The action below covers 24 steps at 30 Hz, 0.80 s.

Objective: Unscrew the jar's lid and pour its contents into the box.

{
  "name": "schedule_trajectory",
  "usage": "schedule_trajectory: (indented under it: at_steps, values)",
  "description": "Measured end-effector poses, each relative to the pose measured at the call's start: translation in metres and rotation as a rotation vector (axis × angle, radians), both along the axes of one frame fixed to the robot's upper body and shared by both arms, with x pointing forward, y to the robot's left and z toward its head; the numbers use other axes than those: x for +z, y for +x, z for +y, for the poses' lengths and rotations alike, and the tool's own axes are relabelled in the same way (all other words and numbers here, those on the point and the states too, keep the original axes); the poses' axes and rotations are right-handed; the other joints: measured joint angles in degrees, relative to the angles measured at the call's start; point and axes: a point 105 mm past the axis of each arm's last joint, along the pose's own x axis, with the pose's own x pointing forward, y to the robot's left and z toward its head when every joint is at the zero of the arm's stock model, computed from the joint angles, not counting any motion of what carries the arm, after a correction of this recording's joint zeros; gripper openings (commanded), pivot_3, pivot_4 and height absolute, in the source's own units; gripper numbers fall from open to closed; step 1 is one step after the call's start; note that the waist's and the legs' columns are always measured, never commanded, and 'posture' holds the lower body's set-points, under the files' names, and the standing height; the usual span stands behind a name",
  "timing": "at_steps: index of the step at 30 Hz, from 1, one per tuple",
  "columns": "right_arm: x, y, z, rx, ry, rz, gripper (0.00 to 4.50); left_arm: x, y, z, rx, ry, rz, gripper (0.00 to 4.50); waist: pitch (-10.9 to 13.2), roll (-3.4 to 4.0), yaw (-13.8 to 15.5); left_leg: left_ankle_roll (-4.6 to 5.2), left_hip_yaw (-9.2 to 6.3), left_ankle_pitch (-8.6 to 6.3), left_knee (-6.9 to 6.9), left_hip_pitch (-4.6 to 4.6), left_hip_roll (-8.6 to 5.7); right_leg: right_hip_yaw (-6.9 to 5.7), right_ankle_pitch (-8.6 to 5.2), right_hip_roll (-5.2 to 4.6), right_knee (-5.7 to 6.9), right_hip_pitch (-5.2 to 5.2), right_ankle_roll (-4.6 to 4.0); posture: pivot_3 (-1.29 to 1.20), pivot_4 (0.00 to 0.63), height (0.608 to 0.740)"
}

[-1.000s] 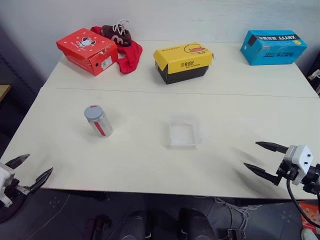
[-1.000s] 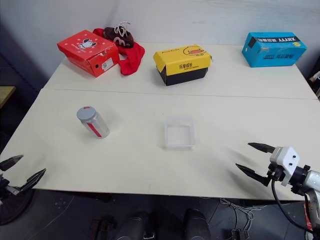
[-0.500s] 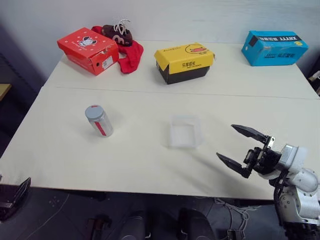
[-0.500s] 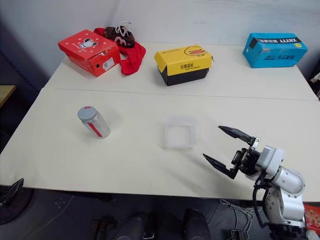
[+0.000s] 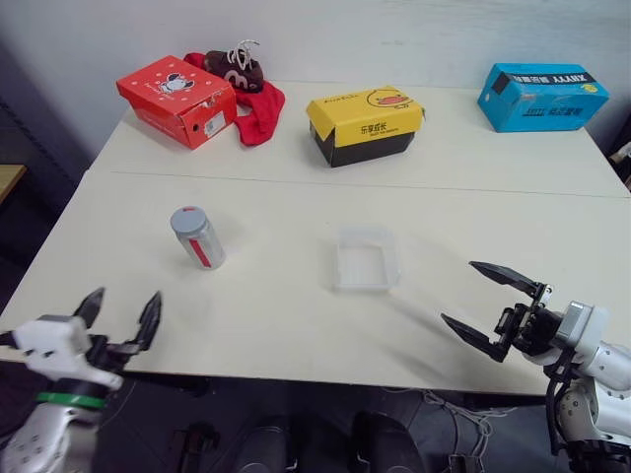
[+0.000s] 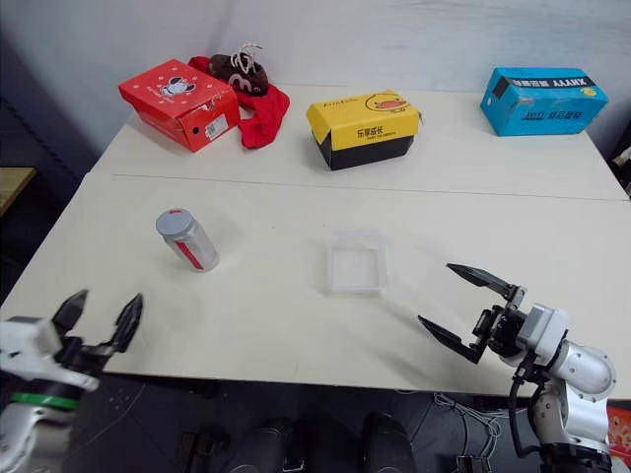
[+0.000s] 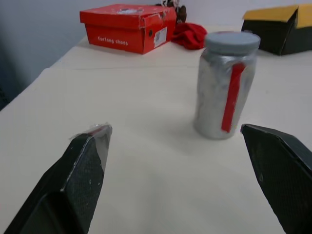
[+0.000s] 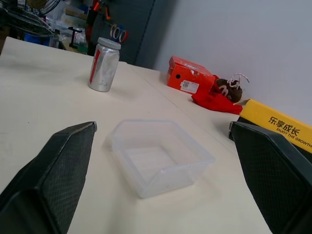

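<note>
Cream tabletop (image 5: pixel 276 325), both grippers spread wide and empty at its near edge.
Left gripper (image 5: pixel 123 313) faces the jar (image 5: pixel 197 236), upright with lid (image 5: pixel 187 219) on; right gripper (image 5: pixel 491 307) sits near the clear box (image 5: pixel 366 260) at mid-table.

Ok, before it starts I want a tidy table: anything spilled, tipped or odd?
Nothing stands out. The jar stands upright with its lid on, the box sits flat and empty, nothing spilled. Both grippers, left and right, are open, touching nothing.
</note>
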Motion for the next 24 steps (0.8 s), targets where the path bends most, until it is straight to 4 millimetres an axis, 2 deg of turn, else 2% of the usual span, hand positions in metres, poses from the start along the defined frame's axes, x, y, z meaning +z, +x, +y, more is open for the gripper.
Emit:
schedule_trajectory:
  at_steps: [3, 9, 12, 17, 24]
  values:
    - [-0.001, 0.0, 0.002, -0.005, 0.015, 0.004, 4.5, 0.001, 0.027, -0.026, 0.022, -0.001, -0.009, 4.48, 0.0, 0.01, 0.2, 0.01, 0.04, 0.04, 0.03, 0.04, 0.0, 0.01, 0.0, 0.0, 0.05, 0.04, 0.0, 0.0, 0.15, 0.74]
    - [-0.001, -0.001, 0.004, -0.014, 0.028, 0.013, 4.5, 0.003, 0.052, -0.057, 0.043, -0.002, -0.007, 4.48, 0.0, 0.02, 0.0, 0.06, 0.08, 0.05, 0.0, 0.05, 0.02, 0.03, 0.01, 0.04, 0.11, 0.02, 0.02, 0.0, 0.15, 0.74]
    - [0.0, -0.002, 0.006, -0.014, 0.031, 0.012, 4.5, 0.001, 0.061, -0.061, 0.076, 0.02, -0.004, 4.48, 0.0, 0.02, 0.1, 0.07, 0.08, 0.07, 0.0, 0.05, 0.04, 0.03, 0.01, 0.03, 0.06, 0.02, 0.02, 0.0, 0.15, 0.74]
    - [-0.002, -0.004, 0.006, -0.021, 0.034, 0.022, 4.5, 0.003, 0.073, -0.055, 0.155, 0.058, -0.031, 4.48, 0.0, 0.01, 0.2, 0.04, 0.07, 0.03, 0.01, 0.04, 0.03, 0.02, 0.01, -0.01, 0.02, 0.02, 0.02, 0.0, 0.15, 0.74]
    - [-0.004, -0.007, 0.005, -0.046, 0.043, 0.036, 4.5, 0.002, 0.094, -0.058, 0.143, 0.047, -0.043, 4.48, 0.0, 0.01, 0.3, 0.04, 0.06, 0.04, 0.01, 0.04, 0.03, 0.01, 0.01, -0.02, 0.03, 0.01, 0.02, 0.0, 0.15, 0.74]
